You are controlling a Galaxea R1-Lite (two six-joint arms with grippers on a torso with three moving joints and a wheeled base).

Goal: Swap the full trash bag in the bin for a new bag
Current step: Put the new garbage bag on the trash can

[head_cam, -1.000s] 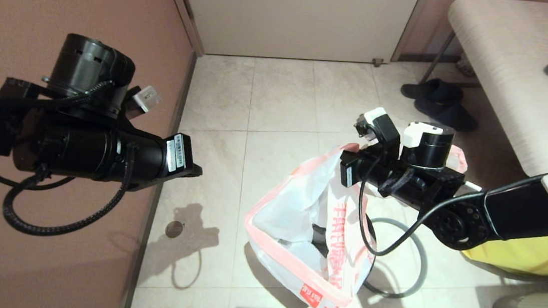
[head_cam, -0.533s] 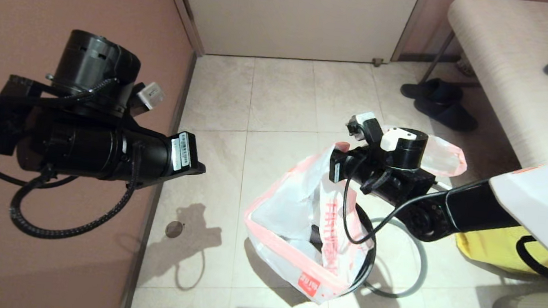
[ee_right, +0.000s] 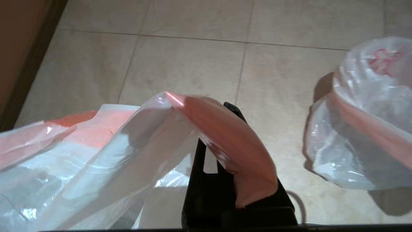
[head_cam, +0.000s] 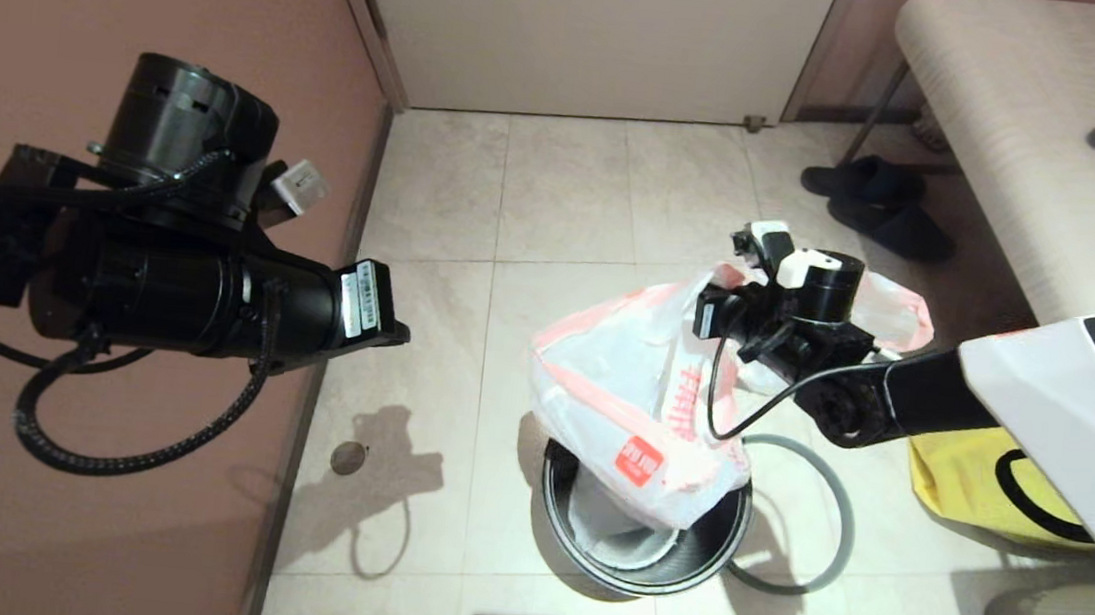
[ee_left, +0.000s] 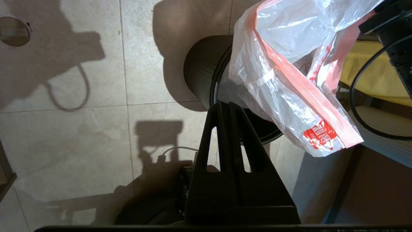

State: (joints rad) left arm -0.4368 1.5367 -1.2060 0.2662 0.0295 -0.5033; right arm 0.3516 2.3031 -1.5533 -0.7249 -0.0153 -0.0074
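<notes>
The right arm reaches in from the right, forearm stretched toward the middle of the tiled floor, and its right gripper (ee_right: 230, 111) has its fingers pinched closed on the pink-red rim band of the new bag (head_cam: 634, 396). The bag hangs limp and wrinkled from that grip, and its lower end dips into the open mouth of the bin (head_cam: 635, 567), which stands upright on the floor below the wrist. The grey ring rim (head_cam: 820, 555) lies flat on the tiles just beside the bin, on the robot's right. The full trash bag (head_cam: 893, 316) sits on the floor past the right wrist, near the bench. A yellow bag (head_cam: 968, 479) shows below the right arm. The left arm is held out level on the left, close to the wall, apart from the bag; its left gripper (ee_left: 230, 108) has its fingers pressed together on nothing, pointing toward the bin.
</notes>
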